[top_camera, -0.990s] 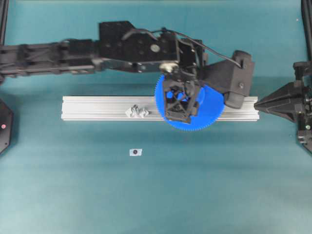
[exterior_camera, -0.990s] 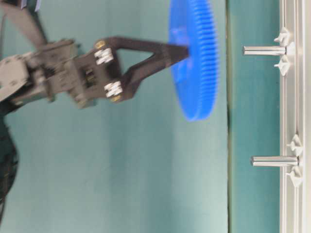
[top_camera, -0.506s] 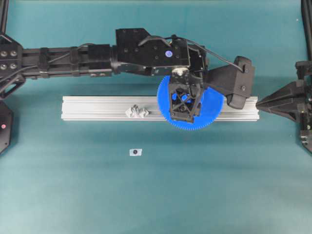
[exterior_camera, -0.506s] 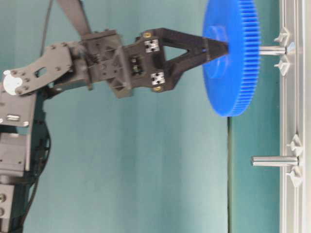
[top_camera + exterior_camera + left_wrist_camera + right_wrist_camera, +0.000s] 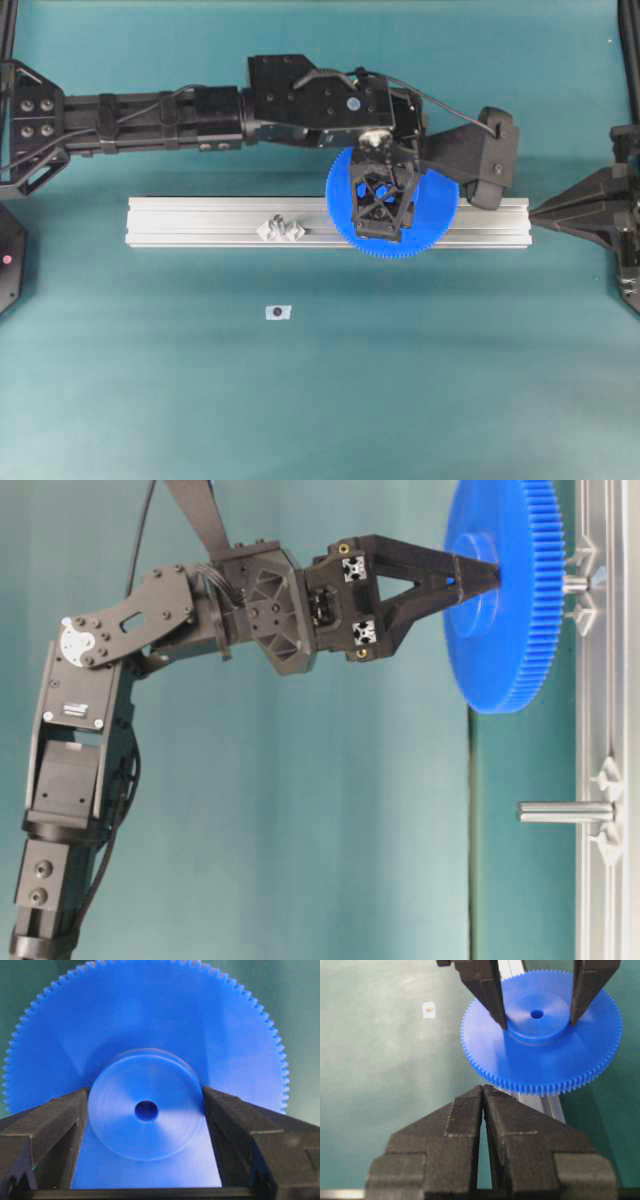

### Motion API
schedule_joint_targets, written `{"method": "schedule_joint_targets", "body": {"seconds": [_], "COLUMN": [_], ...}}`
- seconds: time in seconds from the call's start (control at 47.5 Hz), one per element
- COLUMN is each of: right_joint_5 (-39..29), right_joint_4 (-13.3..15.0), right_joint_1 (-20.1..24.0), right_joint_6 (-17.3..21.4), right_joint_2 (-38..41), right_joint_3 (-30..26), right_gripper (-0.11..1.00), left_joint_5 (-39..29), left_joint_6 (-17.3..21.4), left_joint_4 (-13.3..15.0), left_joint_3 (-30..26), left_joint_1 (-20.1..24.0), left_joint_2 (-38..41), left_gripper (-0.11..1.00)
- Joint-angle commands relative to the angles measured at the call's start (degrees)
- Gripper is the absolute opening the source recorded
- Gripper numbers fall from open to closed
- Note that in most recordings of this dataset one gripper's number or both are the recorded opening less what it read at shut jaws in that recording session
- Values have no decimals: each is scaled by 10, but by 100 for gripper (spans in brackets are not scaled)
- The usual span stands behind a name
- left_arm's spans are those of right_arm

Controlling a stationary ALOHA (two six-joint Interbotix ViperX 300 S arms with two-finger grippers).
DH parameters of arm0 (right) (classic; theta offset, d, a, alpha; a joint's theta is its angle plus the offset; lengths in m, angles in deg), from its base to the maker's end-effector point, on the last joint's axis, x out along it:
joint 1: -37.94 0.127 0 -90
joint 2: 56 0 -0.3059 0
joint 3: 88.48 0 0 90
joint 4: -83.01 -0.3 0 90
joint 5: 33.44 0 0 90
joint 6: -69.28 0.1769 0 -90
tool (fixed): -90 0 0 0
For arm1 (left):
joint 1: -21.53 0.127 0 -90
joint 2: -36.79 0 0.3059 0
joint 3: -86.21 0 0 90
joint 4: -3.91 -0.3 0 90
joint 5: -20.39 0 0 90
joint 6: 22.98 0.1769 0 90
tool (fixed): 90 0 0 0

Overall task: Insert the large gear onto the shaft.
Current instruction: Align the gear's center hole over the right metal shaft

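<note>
Overhead, the left gripper clamps the raised hub of the big bright-blue toothed plastic gear over the right end of the grooved aluminium rail. At table level the gear is held at the thin silver shaft, short of the rail. The wrist view shows the right gripper with its jaws together.

A teal tabletop shows in every view, smooth and evenly lit with soft light and faint shadows. A silver aluminium rail with lengthwise grooves lies across its middle in the overhead view. Below the rail, well apart from it, a small white sticker with a dark dot lies flat. Black frame posts stand at the upper corners
</note>
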Motion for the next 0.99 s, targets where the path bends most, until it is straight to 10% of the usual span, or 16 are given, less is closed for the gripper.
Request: {"method": "schedule_joint_targets", "body": {"seconds": [0.0, 0.969], "right_joint_5": [-3, -5], "right_joint_4": [1, 1], "right_joint_1": [-2, -2], "right_joint_6": [9, 16], "right_joint_2": [1, 1], "right_joint_3": [-10, -13], "right_gripper": [12, 12], "left_joint_5": [12, 45], "left_joint_6": [1, -6], "left_joint_4": [-1, -3], "left_joint_3": [2, 65], "left_joint_1": [7, 17], "left_joint_2": [-15, -40], "left_gripper": [77, 77]}}
